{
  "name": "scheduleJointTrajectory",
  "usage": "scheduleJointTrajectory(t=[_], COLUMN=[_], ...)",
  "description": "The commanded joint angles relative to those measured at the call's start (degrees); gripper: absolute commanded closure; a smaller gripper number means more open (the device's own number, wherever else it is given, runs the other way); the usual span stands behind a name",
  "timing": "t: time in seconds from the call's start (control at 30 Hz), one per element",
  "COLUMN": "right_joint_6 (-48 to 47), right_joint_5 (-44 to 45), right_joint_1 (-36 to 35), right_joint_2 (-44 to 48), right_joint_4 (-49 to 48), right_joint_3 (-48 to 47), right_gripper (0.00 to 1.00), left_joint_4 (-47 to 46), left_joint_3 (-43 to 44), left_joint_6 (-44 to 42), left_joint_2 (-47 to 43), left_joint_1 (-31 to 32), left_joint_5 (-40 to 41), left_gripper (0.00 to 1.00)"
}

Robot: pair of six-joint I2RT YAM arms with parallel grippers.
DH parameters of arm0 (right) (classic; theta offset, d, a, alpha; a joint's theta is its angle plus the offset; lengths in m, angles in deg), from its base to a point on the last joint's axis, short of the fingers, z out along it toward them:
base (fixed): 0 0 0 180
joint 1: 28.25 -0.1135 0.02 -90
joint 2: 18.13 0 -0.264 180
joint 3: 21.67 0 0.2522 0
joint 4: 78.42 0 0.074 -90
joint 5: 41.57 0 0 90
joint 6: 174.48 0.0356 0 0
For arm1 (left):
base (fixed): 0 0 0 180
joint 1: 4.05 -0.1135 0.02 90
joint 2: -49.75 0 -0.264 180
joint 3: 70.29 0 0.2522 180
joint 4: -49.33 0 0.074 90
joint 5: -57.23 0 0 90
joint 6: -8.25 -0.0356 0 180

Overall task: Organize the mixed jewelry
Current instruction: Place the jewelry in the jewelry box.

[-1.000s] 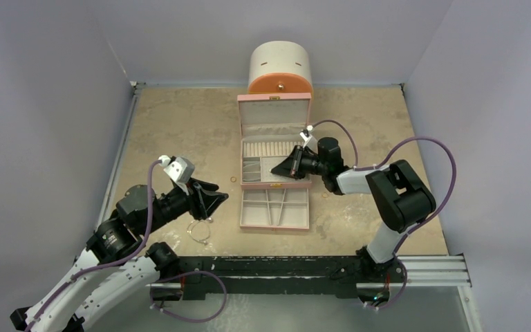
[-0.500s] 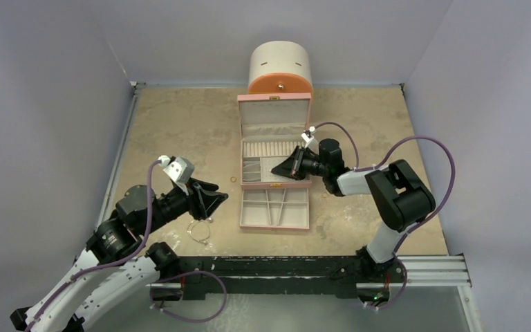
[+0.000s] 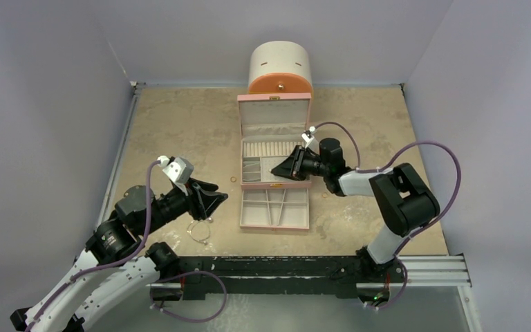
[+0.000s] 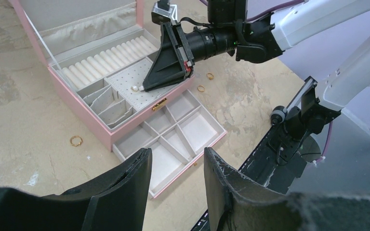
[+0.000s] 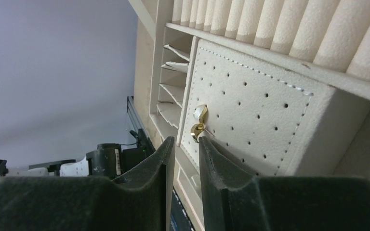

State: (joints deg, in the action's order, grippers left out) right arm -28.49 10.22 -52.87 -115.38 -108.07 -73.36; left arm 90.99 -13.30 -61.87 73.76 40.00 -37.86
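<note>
Top external view: the pink jewelry box (image 3: 249, 155) stands open at the centre of the table (image 3: 180, 131). Its lid (image 3: 274, 111) is upright toward the round cabinet (image 3: 280, 66) at the far edge, and its drawer (image 3: 274, 209) is pulled out toward the near edge. Bare surface lies to the left and right of the box.

The right gripper (image 3: 274, 170) reaches in from the right over the top tray. In the right wrist view its fingers are parted by a narrow gap and grip nothing. A gold stud (image 5: 197, 129) sits on the perforated panel (image 5: 255, 110) just beyond the tips, beside a pearl-topped stud (image 5: 200, 113).

The left gripper (image 3: 216, 200) hovers left of the drawer, about half open and empty. The wire bangle (image 3: 198, 230) lies just below it in the frame. A coppery ring (image 3: 233, 180) lies just beside the box's left wall. In the left wrist view, two rings (image 4: 201, 88) lie right of the box.
</note>
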Motion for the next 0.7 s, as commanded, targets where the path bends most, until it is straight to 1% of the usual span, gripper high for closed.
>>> scheduleJointTrajectory(t=[0.0, 0.13, 0.43, 0.53, 0.67], right_joint_6=[-3.0, -4.3, -9.1, -14.3, -26.2], right_joint_5=[0.2, 0.6, 4.8, 7.2, 11.9], right_joint_1=[0.2, 0.2, 0.1, 0.0, -0.7], right_joint_2=[4.8, 8.1, 13.1, 14.3, 16.4], right_joint_4=[5.9, 9.0, 17.0, 23.0, 31.6], right_joint_3=[-1.9, -1.9, -3.1, -6.1, -10.1], right_gripper=[0.72, 0.71, 0.72, 0.73, 0.73], left_joint_4=[-2.8, -2.8, -2.8, -2.8, -2.7], left_joint_3=[-0.1, -0.1, -0.2, -0.2, -0.1], left_joint_6=[-1.1, -1.2, -1.2, -1.1, -1.1], left_joint_2=[-0.4, -0.3, -0.3, -0.2, 0.0], left_joint_1=[0.2, 0.2, 0.2, 0.2, 0.2], left_joint_5=[0.3, 0.3, 0.2, 0.3, 0.4], left_gripper=[0.57, 0.57, 0.57, 0.56, 0.56])
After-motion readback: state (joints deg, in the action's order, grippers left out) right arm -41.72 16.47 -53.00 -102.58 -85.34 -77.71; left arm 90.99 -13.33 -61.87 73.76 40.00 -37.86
